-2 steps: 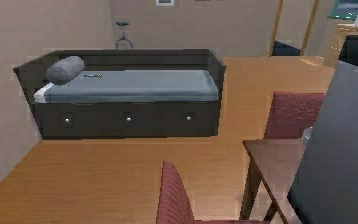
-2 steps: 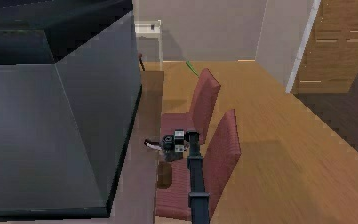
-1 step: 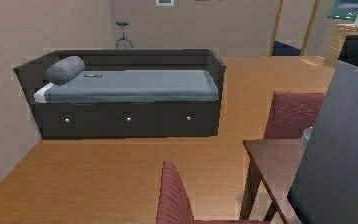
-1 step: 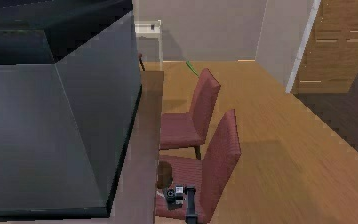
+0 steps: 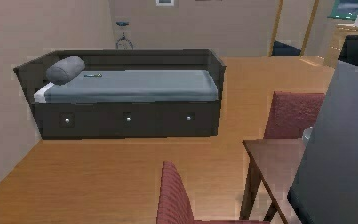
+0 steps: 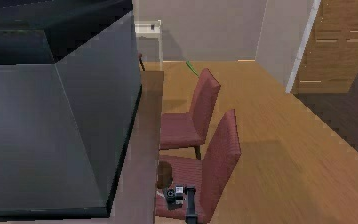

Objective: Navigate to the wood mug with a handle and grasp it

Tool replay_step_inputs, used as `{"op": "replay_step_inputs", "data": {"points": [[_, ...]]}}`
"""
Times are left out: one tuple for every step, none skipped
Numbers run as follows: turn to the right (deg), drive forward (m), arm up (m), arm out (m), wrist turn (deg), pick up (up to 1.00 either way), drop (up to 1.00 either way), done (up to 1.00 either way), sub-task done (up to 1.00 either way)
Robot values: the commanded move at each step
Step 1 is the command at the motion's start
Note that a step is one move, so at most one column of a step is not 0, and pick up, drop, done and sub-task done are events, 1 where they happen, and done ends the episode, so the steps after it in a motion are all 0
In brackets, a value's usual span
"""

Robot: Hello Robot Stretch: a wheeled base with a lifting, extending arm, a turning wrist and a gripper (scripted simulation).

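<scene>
Wood floor (image 6: 287,150); 4 red chairs (image 6: 199,112) hem table (image 6: 148,140); big dark box (image 6: 57,120) alongside gripper (image 6: 173,197); its spread and load: cannot tell.

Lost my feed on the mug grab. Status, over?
Hand low at the table edge, holding unclear. Small brown object, maybe the mug, right by it. Red chair close alongside, big dark box on the table.

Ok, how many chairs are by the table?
4. One chair low in the arm side view, another chair above it, two more in the forward view, all beside the table. More may hide behind the dark box.
</scene>
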Motion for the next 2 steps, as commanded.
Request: {"op": "replay_step_inputs", "data": {"points": [[0.0, 0.0, 0.1, 0.0, 0.0, 0.0, 0.0, 0.0, 0.0], [0.0, 0.0, 0.0, 0.0, 0.0, 0.0, 0.0, 1.0, 0.0]]}}
